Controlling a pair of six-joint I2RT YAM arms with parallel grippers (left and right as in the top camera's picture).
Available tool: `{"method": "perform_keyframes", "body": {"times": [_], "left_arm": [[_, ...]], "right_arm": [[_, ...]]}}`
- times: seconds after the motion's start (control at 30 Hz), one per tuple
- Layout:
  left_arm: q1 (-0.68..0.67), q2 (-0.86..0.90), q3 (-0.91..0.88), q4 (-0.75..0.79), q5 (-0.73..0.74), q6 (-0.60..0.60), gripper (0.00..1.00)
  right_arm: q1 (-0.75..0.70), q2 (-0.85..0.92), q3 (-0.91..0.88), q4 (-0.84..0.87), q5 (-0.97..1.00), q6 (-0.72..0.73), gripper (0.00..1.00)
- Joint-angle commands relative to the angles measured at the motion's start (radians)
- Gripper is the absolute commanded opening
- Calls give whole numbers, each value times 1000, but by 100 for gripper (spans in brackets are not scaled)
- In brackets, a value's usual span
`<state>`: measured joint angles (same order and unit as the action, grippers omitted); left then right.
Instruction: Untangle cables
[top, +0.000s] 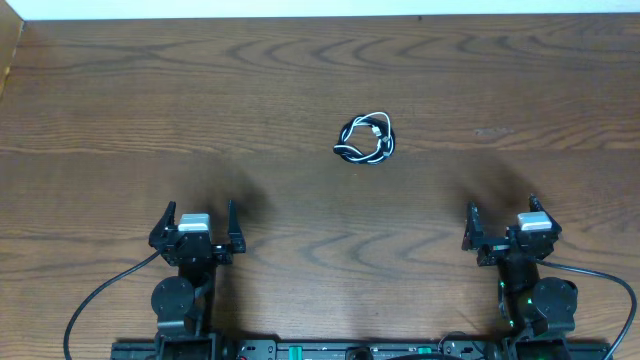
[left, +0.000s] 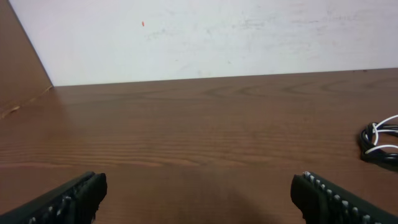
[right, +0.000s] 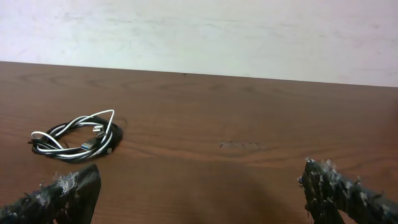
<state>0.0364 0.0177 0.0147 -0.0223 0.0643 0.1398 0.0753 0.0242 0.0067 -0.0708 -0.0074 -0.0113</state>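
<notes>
cables: black cord and white cord (top: 365, 141) wound into one small knotted coil, lying on the table (top: 150, 80) centre-far, clear of both arms
left gripper: (top: 197, 213) jaws wide apart, nothing between them, parked at near edge
right gripper: (top: 502, 216) jaws also spread, empty, parked at near edge
bearing: coil is ahead and inward of both claws; in the right wrist view it sits ahead-left, whole; in the left wrist view it's cut off by the right frame edge
nearer arm: right, by a modest margin (my read from overhead)
long axis: coil is a flattish oval, slightly wider across the table than deep
materials: thin smooth-jacketed cords, limp, loops overlapping; small pale plug end inside the loop
surface: brown wood-grain laminate, flat
pads: left ribbed, right frayed and fuzzy
step: none started; cords not separated
</notes>
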Motion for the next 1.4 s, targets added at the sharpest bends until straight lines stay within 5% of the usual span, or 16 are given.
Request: {"method": "perform_keyframes", "body": {"times": [0.0,0.97,1.13,1.37], "left_arm": [[-5,2,-11,-44,-2,17,100],[-5,6,-11,-45,-2,17,100],[-5,6,-11,-44,-2,17,100],[-5,6,-3,-45,-2,17,100]], "right_arm": [[2,-3,-1,-5,-6,-2,99],[2,-3,-1,-4,8,-6,99],[2,-3,-1,0,40,-192,99],[2,-3,1,0,23,-158,99]]}}
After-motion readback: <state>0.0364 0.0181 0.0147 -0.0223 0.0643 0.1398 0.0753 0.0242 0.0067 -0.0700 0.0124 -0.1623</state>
